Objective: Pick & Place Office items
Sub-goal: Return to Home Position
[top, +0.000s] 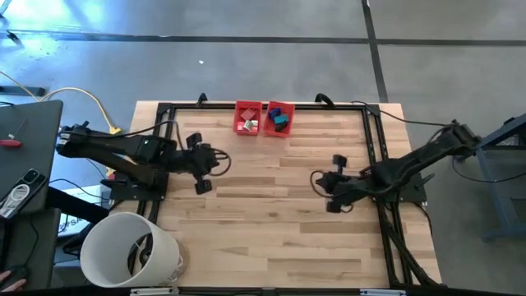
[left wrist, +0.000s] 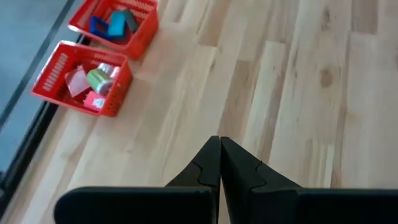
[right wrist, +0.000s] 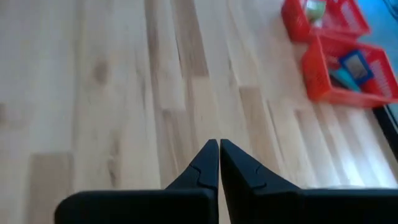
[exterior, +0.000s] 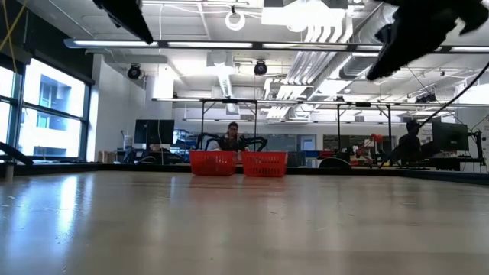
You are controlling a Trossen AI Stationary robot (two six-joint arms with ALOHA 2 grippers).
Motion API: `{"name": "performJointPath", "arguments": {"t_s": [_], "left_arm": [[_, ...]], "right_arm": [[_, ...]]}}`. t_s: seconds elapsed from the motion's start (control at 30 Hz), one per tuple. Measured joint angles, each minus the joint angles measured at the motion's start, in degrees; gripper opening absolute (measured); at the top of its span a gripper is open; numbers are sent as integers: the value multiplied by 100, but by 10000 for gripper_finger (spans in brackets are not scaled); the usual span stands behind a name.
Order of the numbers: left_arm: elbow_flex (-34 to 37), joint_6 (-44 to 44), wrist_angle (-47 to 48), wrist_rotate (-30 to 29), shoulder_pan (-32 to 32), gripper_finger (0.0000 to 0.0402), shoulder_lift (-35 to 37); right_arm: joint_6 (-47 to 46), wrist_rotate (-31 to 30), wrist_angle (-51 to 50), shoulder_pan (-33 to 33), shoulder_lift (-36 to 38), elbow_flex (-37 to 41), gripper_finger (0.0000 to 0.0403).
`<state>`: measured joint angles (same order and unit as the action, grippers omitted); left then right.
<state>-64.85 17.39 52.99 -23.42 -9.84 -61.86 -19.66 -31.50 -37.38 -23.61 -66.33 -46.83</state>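
table (top: pixel 271 230): light wood planks, smooth, satin sheen w/ soft reflections in low view. round table's rim, black frame (top: pixel 189 105), looks like matt metal. at table's far edge, left red basket (left wrist: pixel 117 94) & right red basket (left wrist: pixel 143 36): plastic lattice, slight gloss. inside, teal piece (left wrist: pixel 117 23) smooth plastic; green piece (left wrist: pixel 97 79) shinier. off table's near-left corner, white bucket (top: pixel 164 256): smooth matt plastic. left gripper (left wrist: pixel 219 142) & right gripper (right wrist: pixel 219 144): dark, matt, plastic-looking.
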Motion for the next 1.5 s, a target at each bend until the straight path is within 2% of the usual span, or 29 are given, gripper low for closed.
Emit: {"name": "performJointPath", "arguments": {"t_s": [0.1, 0.2, 0.3, 0.47, 0.67, 0.73, 0.87, 0.93, 1.07, 1.23, 1.5], "left_arm": [[130, -83, -4, -59, -196, 0, 118], [307, -56, -35, -74, -301, 0, 212], [541, -57, -20, -76, -307, 0, 304], [994, -62, -111, -74, -320, 0, 480], [1720, -281, -1163, -70, -435, 0, 722], [2084, -471, -1766, -31, -469, 0, 818], [2677, -863, -2610, 413, -463, 0, 1001], [2903, -881, -2933, 510, -453, 0, 1121], [3366, -853, -3439, 558, -471, 0, 1504], [3928, -542, -3550, 571, -471, 0, 2241], [4739, -440, -3995, 598, -575, 0, 3489]], "right_arm": [[101, 96, 244, -141, 567, 193, 2], [415, 515, 780, -171, 1196, 727, 2], [452, 887, 1400, -169, 1953, 1507, 2], [451, 960, 2787, -48, 3111, 3061, 2], [277, 1099, 4068, 237, 4287, 4624, 2], [379, 1457, 4220, 343, 4429, 4630, 2], [930, 2366, 4715, 497, 4485, 4631, 2], [976, 2591, 4722, 572, 4538, 4634, 2], [934, 2583, 4457, 719, 4549, 4634, 2], [940, 2603, 4327, 861, 4551, 4636, 2], [788, 3021, 4083, 1170, 4700, 4637, 2]]}}
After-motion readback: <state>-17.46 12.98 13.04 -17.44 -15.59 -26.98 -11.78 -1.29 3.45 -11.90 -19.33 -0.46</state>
